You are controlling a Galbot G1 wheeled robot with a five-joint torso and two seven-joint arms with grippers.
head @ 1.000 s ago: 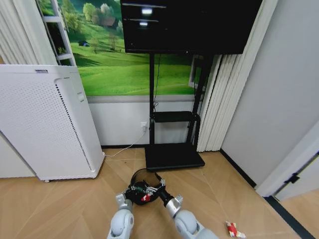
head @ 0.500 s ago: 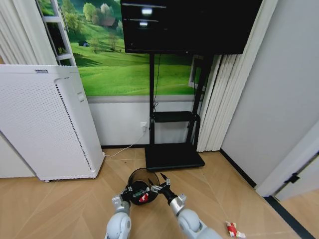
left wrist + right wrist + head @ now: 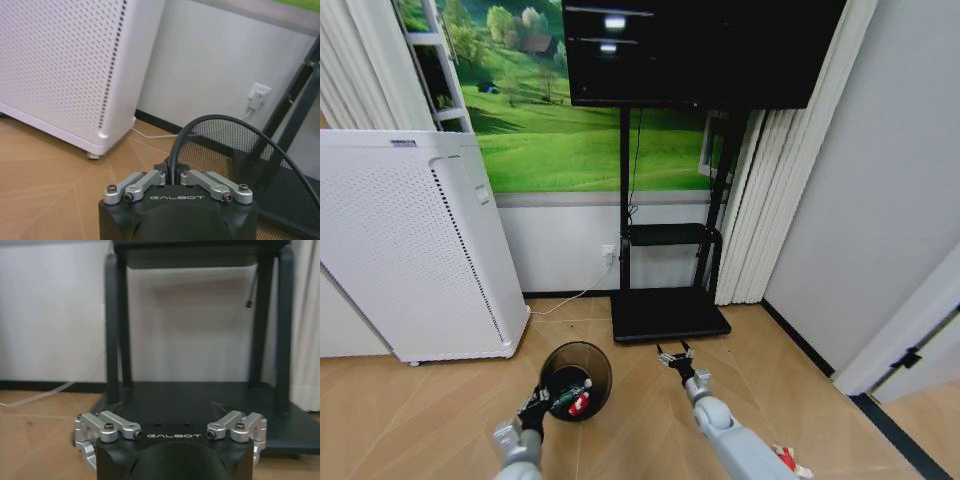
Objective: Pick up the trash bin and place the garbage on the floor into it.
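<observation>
Pinching the bin (image 3: 576, 379) by its thin rim, the left hand (image 3: 536, 407) carries it above the floor (image 3: 420, 410); light, stiff mesh. Right hand (image 3: 674, 355) hangs released. One wrapper (image 3: 786, 460) lies near the floor's right edge.

Evenly lit indoor room with soft, bright light and no hard shadows. In the head view two small white glare spots sit on the dark glossy screen (image 3: 700, 50) at the top, reflections of ceiling lamps. The wide lens bends straight lines near the edges, so the white perforated appliance (image 3: 410, 240) and the curtains (image 3: 760, 200) lean outward. The wooden floor (image 3: 640, 400) shows a faint sheen. In the left wrist view the near black housing is slightly soft, and the wall (image 3: 210, 65) behind is in mild shade. The right wrist view is dimmer, with soft grey shadows from the black stand (image 3: 200, 405) on the wall
</observation>
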